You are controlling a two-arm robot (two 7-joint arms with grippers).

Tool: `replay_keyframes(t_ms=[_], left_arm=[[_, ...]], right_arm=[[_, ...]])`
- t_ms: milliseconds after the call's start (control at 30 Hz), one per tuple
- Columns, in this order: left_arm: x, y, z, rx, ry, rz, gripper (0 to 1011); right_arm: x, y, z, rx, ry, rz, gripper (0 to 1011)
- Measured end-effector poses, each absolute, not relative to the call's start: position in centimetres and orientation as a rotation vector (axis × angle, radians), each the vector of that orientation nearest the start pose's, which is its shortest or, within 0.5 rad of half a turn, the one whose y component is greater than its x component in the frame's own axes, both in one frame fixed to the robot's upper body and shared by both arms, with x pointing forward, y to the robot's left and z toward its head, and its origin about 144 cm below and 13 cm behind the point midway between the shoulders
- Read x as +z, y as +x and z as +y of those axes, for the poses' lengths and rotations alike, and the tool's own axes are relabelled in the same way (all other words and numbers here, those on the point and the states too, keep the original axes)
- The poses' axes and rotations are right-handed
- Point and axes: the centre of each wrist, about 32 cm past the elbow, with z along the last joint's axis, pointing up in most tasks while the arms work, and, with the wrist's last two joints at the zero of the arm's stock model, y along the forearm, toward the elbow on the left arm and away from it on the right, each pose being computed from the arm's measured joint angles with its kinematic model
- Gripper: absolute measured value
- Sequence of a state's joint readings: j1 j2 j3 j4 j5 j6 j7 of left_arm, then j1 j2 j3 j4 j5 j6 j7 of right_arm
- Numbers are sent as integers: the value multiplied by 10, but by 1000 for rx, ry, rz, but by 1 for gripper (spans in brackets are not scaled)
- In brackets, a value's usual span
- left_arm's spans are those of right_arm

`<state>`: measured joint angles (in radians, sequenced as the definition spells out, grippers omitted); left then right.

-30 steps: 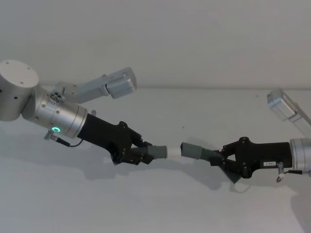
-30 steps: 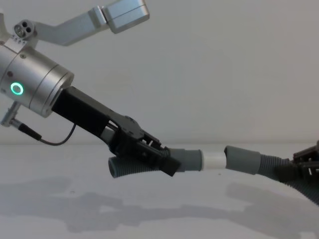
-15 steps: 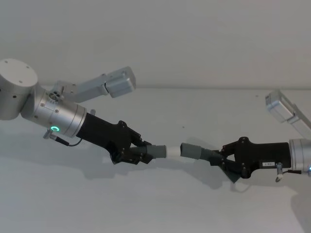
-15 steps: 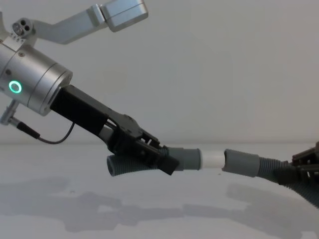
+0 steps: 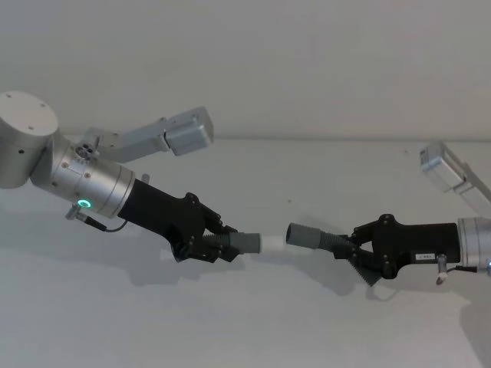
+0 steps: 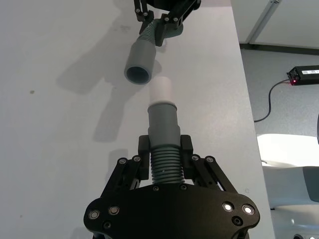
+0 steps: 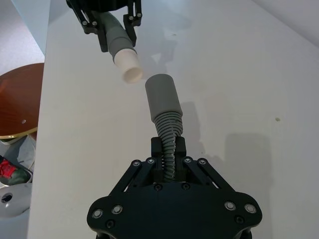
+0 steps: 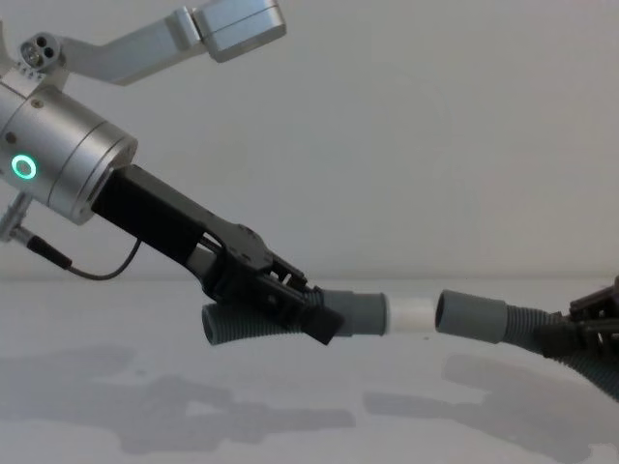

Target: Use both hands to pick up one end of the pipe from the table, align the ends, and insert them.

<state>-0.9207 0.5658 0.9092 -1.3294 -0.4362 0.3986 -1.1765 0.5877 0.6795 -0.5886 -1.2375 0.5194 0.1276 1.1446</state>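
Both tools clamped on ribbed hose: left tool [image 5: 221, 247] holds the white-spigot piece [image 5: 247, 244], right tool [image 5: 354, 255] the open-cuff piece [image 5: 305, 236], above the counter [image 5: 253, 322]; spigot just beside cuff, slightly offset; should square axes, then push straight

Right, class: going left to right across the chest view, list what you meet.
Silver arm → left pincer → grey cuff → white spigot → second grey cuff → ribbed hose → right pincer.

Robot lab/test room: bare white desk [image 5: 253, 322] under both tools, plain wall behind, power brick w/ red LED [image 6: 304, 74] on floor beside desk.
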Motion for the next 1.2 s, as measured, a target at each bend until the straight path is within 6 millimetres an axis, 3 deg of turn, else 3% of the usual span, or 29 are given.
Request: replay_keyframes(t_ms=[1200], left_arm=[[1325,610,221,36,631,-23,342]], right_arm=[[1232,575,-359,-227,-367,81,123]])
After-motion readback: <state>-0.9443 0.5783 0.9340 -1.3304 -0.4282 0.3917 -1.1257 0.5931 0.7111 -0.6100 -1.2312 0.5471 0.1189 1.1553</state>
